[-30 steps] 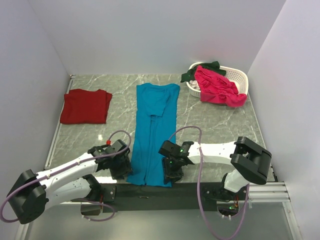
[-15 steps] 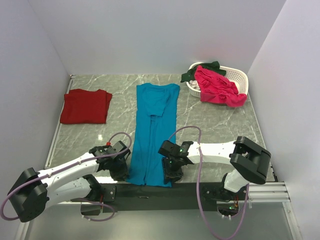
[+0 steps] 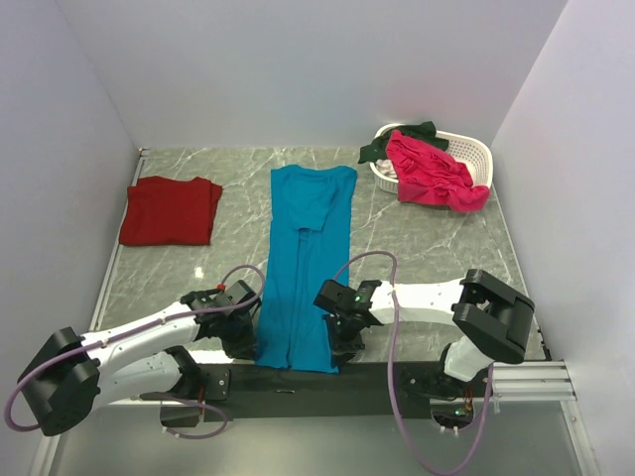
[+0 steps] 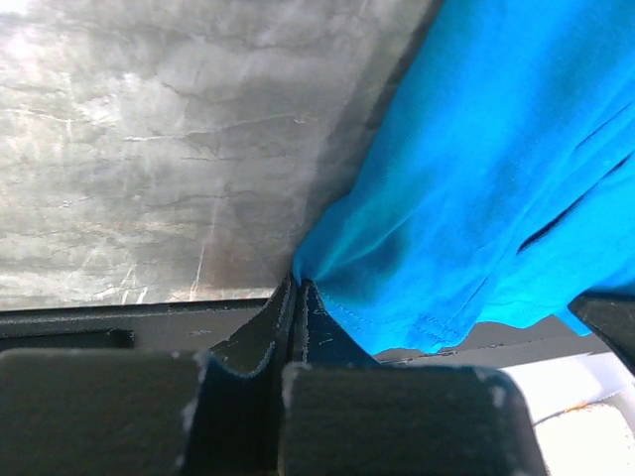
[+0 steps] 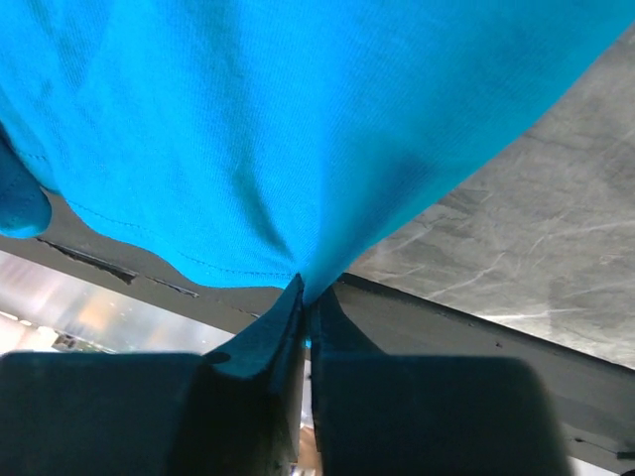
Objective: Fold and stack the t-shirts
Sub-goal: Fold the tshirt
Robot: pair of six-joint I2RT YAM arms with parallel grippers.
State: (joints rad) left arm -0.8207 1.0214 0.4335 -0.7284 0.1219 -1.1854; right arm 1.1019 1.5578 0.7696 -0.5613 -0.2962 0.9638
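The near hem corners of the teal shirt [image 3: 308, 248] are pinched between the closed fingers of the left gripper [image 4: 296, 288] and the right gripper [image 5: 303, 288]. The shirt is stretched lengthwise along the middle of the grey marbled table [image 3: 427, 248], which is enclosed by plain pale walls [image 3: 298, 69].

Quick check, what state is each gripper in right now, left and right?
Left gripper: closed, pinching a near hem corner of the teal-blue t-shirt.
Right gripper: closed on the same shirt's other near corner.
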